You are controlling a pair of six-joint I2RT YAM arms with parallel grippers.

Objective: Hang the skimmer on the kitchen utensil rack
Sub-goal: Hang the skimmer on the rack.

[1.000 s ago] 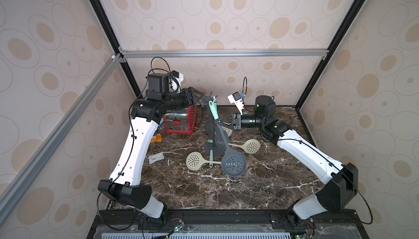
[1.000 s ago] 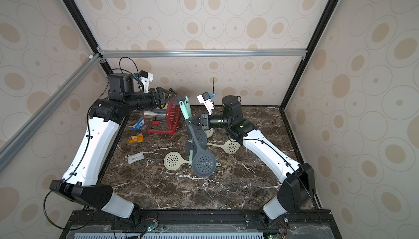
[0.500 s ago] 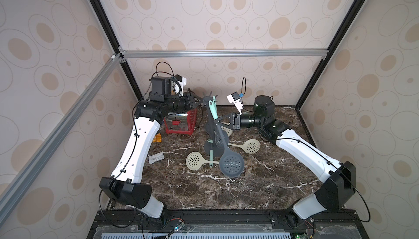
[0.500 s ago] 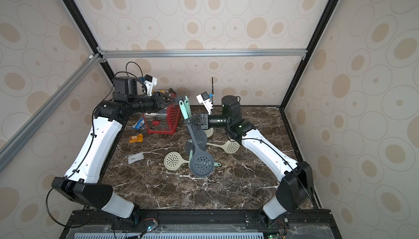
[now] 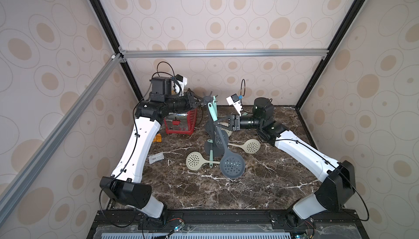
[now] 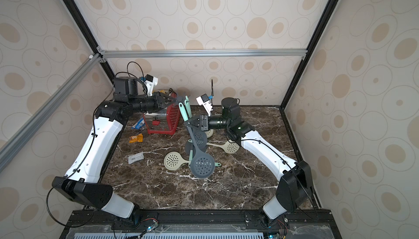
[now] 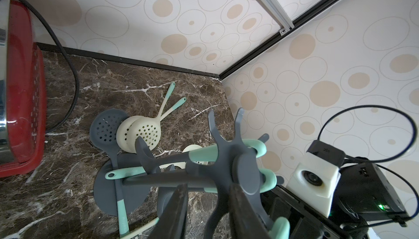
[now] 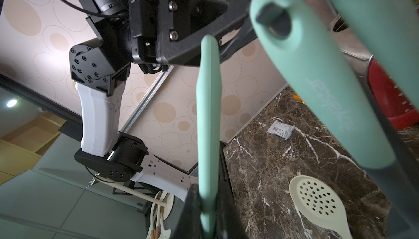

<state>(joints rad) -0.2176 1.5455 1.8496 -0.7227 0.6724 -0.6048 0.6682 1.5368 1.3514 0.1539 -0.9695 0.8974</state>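
The kitchen utensil rack stands mid-table on its round base. In the left wrist view its star crown fills the foreground. My left gripper is part open around one crown hook. My right gripper is shut on the teal handle of the skimmer. Its grey perforated head hangs above the table. The handle's top end sits just under the crown, beside the left fingers. Another teal handle hangs with a hook through its hole.
Two cream skimmers and a teal-handled one lie on the marble around the base. A red toaster stands back left. A white packet and an orange one lie left. More cream skimmers lie behind the rack.
My left arm has stayed at the rack's crown and its jaws have part closed around a hook. The right gripper and the skimmer have barely moved.
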